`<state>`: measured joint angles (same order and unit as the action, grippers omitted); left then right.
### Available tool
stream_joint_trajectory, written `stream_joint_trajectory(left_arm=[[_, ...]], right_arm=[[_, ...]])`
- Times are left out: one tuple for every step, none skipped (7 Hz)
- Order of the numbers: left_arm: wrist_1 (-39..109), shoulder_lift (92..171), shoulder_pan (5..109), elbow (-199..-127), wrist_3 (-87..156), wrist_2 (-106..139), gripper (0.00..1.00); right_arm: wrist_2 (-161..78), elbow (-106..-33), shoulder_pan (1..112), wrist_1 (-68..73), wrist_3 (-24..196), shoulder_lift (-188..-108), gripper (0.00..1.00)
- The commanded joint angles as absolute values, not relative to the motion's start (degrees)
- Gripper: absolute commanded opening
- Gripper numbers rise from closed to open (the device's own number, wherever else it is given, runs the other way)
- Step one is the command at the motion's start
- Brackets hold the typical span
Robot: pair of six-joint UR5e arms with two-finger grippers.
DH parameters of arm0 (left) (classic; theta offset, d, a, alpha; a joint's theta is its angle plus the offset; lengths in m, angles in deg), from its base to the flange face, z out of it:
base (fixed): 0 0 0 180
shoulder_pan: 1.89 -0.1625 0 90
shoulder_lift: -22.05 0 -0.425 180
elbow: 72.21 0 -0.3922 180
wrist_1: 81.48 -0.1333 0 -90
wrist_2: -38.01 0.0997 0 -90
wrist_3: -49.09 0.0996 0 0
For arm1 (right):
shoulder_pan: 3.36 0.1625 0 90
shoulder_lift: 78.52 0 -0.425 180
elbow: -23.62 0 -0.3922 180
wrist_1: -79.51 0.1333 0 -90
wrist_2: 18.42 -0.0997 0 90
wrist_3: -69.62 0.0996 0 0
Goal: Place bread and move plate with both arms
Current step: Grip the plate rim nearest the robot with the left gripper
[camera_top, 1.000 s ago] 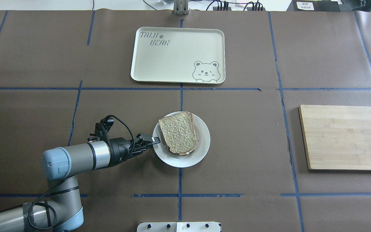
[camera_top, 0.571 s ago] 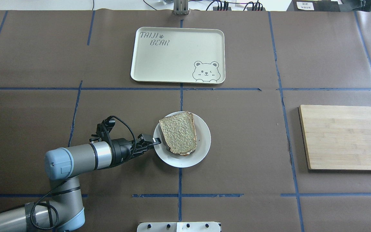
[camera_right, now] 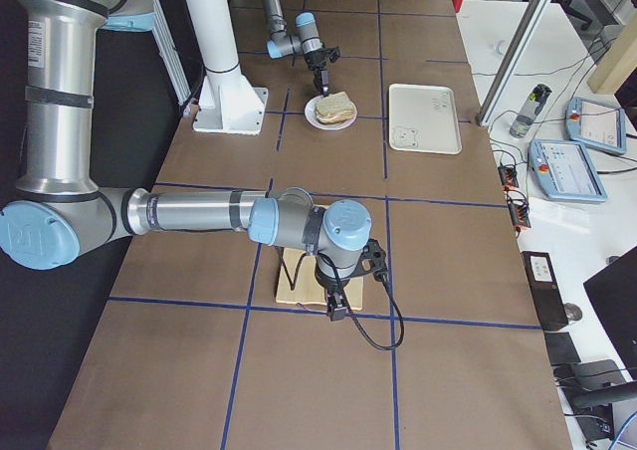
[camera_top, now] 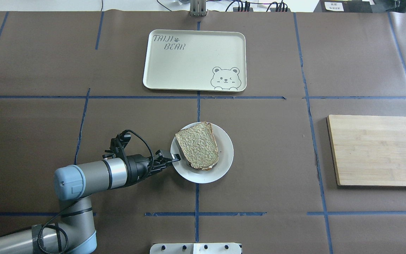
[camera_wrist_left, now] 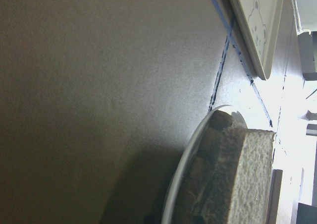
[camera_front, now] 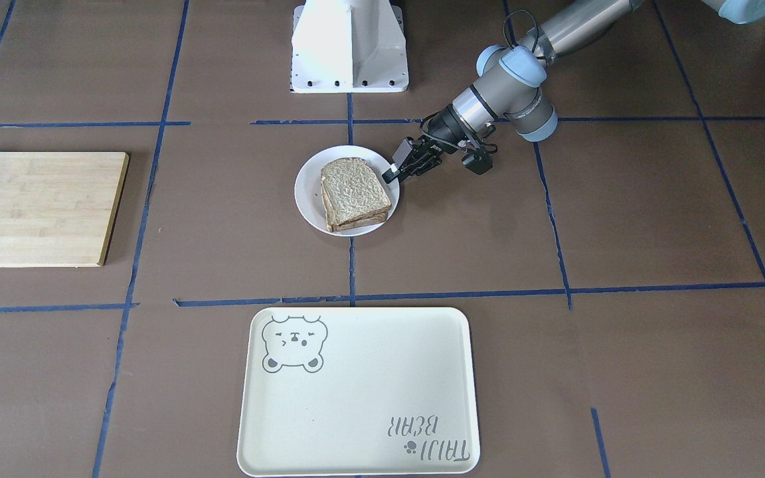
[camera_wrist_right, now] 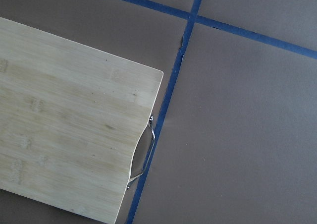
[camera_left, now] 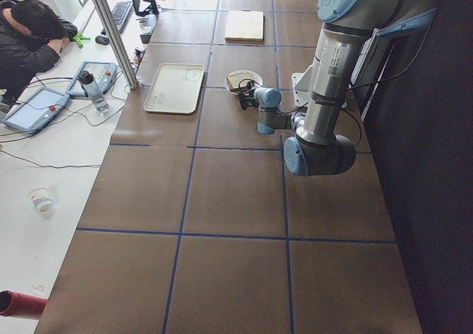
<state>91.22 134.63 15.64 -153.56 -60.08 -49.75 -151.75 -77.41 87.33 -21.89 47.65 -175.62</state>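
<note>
The white plate (camera_top: 225, 155) stands at the table's middle with the bread (camera_top: 196, 144) lying on top of another slice; a pale edge shows under it. My left gripper (camera_top: 174, 157) is closing on the plate's left rim, low over the table; it also shows in the front view (camera_front: 390, 176) at the plate (camera_front: 306, 189) beside the bread (camera_front: 354, 192). The left wrist view shows the plate rim (camera_wrist_left: 185, 159) and the bread's side (camera_wrist_left: 233, 179) close up. My right gripper (camera_right: 335, 309) hangs over the wooden board (camera_right: 292, 283); whether it is open or shut I cannot tell.
A cream bear tray (camera_top: 194, 60) lies beyond the plate, and shows in the front view (camera_front: 356, 392). The wooden cutting board (camera_top: 379, 150) lies at the right, also in the right wrist view (camera_wrist_right: 64, 135). The white pedestal (camera_front: 349, 46) stands in front of the plate.
My left gripper has moved a little to the right, and the plate with the bread has moved right with it.
</note>
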Motion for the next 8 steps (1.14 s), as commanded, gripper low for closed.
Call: stream_joint_trajectory(left_arm=[[91.23, 134.81, 14.90, -153.42, -59.98, -49.35, 0.29], [91.23, 134.90, 14.81, -152.81, -59.98, -49.35, 0.29], [91.23, 134.98, 14.55, -152.54, -59.98, -49.35, 0.28], [91.31, 134.99, 14.55, -152.71, -60.07, -49.35, 0.13], [92.10, 135.59, 14.64, -153.15, -60.16, -49.35, 0.04], [94.89, 135.69, 14.72, -153.24, -60.16, -49.35, 0.00], [97.27, 135.69, 15.07, -153.33, -60.24, -49.26, 0.00], [99.99, 135.60, 15.25, -153.33, -60.25, -48.31, 0.00]], right_arm=[[-151.75, -77.36, 87.34, -21.92, 47.65, -175.55, 1.00], [-151.75, -77.36, 87.34, -21.92, 47.65, -175.55, 1.00], [-151.75, -77.28, 87.25, -21.92, 47.65, -175.55, 1.00], [-151.75, -77.28, 87.25, -21.92, 47.65, -175.55, 1.00], [-151.75, -77.28, 87.25, -21.92, 47.65, -175.46, 1.00], [-151.75, -77.28, 87.25, -21.92, 47.65, -175.38, 1.00], [-151.75, -77.28, 87.34, -21.92, 47.65, -175.38, 1.00], [-151.84, -77.36, 87.34, -21.92, 47.65, -175.38, 1.00]])
